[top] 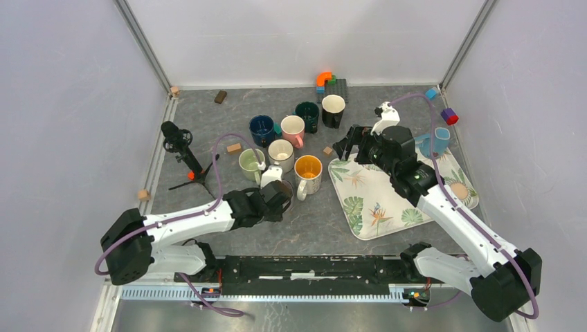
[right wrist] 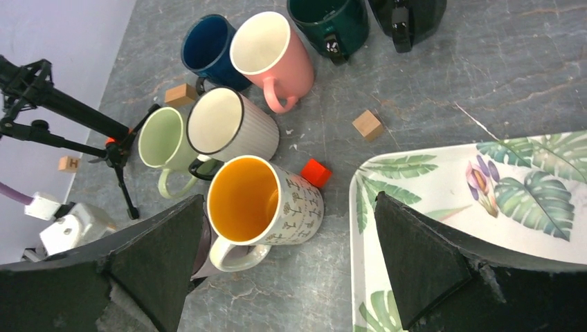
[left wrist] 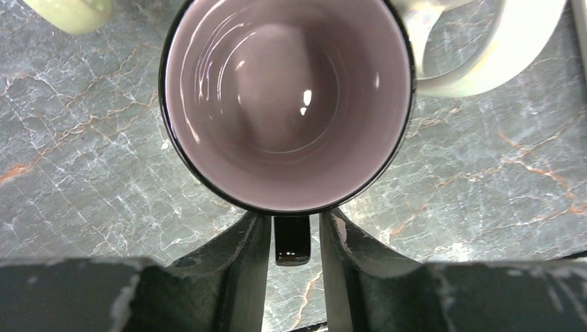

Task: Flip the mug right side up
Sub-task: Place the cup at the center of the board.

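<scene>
The mug, mauve-pink outside and pale pink inside, stood near the middle of the tabletop, a little toward the near edge, with its open top facing up. It was just beside a white mug that was orange inside. The left gripper was closed narrow on the mug's black handle, one finger on each side, while the right gripper hung with its fingers spread wide and holding nothing, above the far left corner of the leafy tray.
</scene>
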You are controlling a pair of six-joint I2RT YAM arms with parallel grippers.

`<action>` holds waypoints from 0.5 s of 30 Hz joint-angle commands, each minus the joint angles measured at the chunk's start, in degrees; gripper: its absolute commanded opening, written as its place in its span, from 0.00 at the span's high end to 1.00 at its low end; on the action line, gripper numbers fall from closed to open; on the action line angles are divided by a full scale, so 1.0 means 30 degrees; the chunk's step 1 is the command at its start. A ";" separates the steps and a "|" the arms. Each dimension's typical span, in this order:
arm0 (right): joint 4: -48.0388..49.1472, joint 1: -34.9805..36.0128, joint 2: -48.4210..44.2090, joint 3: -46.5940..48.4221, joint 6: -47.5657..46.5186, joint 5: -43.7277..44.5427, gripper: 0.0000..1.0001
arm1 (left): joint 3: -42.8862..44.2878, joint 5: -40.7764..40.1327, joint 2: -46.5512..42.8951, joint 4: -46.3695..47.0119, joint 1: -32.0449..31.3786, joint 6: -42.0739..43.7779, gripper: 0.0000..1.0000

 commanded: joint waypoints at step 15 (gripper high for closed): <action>-0.5513 0.0045 0.0027 0.1858 0.1045 0.6553 0.02 | 0.4542 0.0566 -0.3647 -0.2557 -0.0034 0.3069 0.24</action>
